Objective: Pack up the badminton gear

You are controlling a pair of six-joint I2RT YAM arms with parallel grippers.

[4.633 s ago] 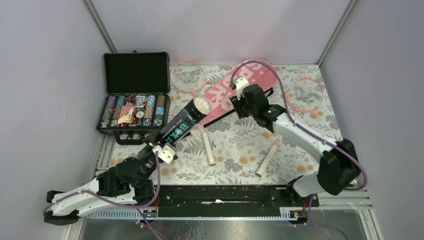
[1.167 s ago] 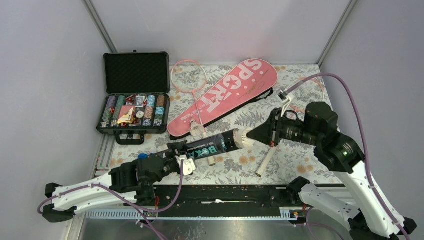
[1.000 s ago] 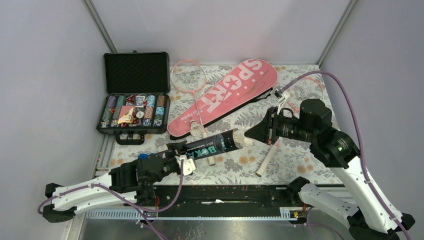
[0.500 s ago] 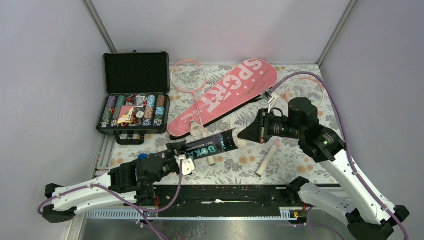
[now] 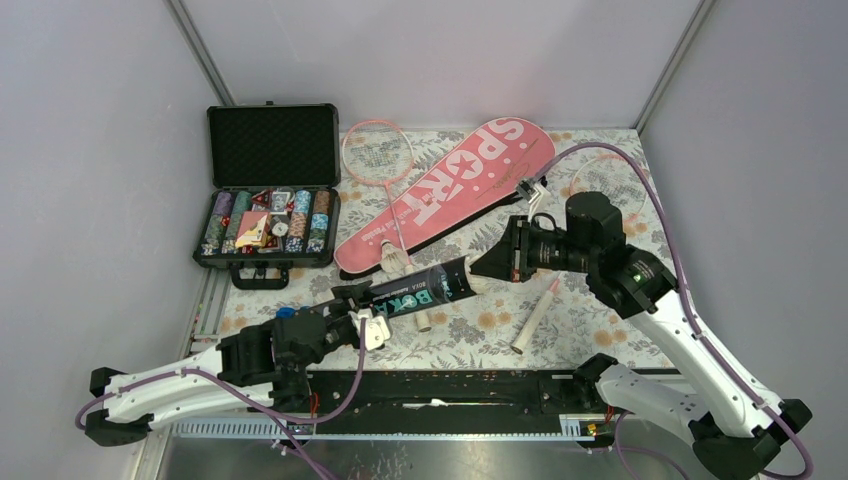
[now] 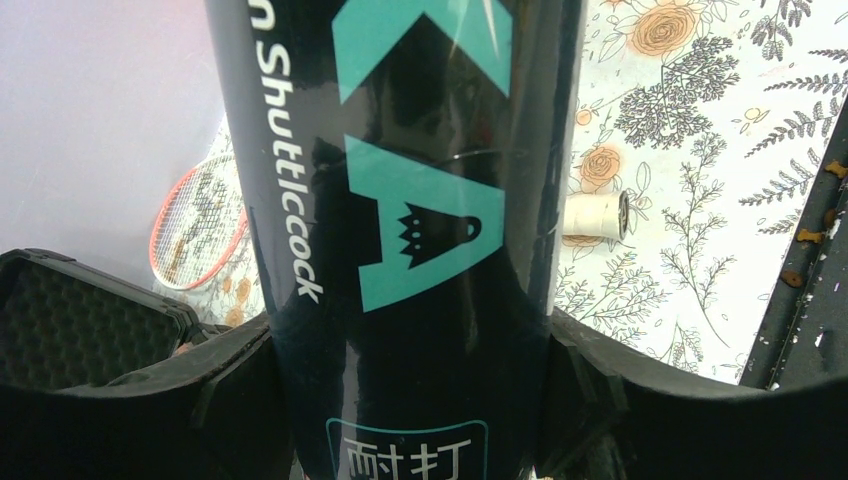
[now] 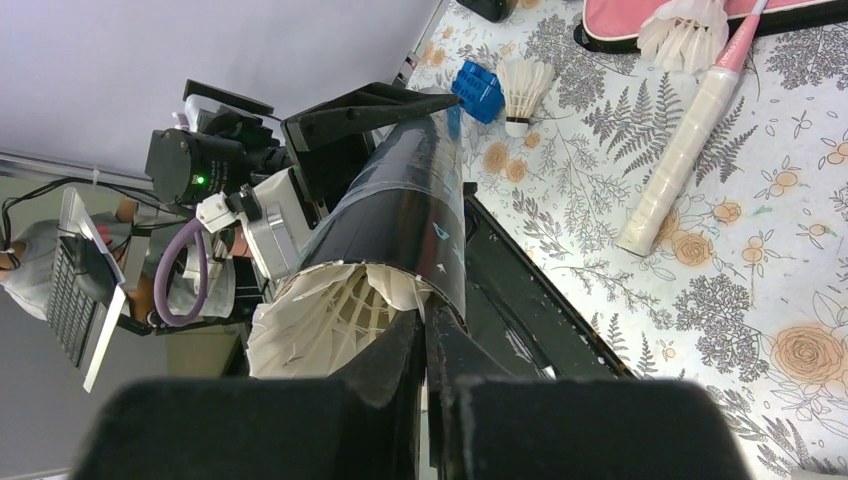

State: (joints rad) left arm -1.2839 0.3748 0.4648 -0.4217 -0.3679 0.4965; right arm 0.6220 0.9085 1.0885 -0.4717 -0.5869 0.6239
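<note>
Lining things up is the whole game here. The black shuttlecock tube (image 5: 412, 291) is up off the table, gripped near its lower end by the left gripper (image 5: 352, 302), whose jaws stand fairly wide around the barrel. The tube's long axis runs from that gripper up and to the right, with the open mouth aimed straight at the right gripper (image 7: 423, 330).

That one is pinched fully shut, and from the wrist view we'd say it has the feather rim of a white shuttlecock (image 7: 318, 312) between its tips. The shuttlecock sits nose-in at the mouth with its skirt flaring out past the rim. So the right arm is the one at the mouth and the left just steadies.

We reckon the next push has to go along the tube's axis, down-left toward the left gripper — any sideways drift and the feathers will probably crumple on the rim.
</note>
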